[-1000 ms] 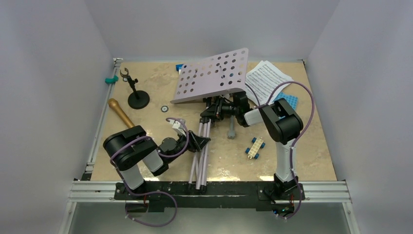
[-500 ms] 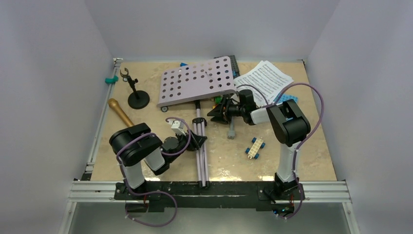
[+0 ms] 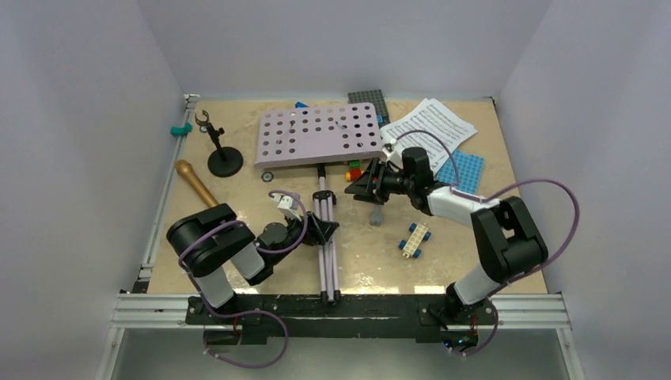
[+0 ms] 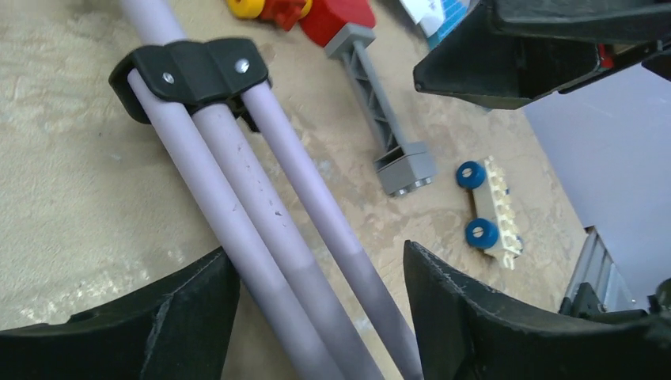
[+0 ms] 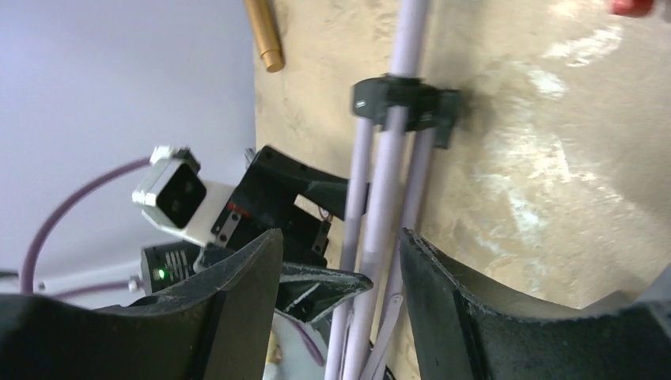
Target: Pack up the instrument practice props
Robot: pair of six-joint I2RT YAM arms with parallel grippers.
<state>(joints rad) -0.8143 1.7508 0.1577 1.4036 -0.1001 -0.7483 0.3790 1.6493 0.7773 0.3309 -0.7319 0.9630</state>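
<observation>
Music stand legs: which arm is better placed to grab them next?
Left. The left pincer is open astride the folded legs, a finger on each side. The right pincer, also open, hovers off the legs, near the lilac desk's corner.

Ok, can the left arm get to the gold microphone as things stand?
Probably yes: the microphone lies to the left of the left gripper, with nothing between them. But that gripper straddles the music stand legs, so it would have to back off them first.

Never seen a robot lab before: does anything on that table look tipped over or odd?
Yes: the lilac music stand lies flat on the table, folded legs inside the open left claw. The gold microphone lies loose beside its upright black mic stand.
</observation>
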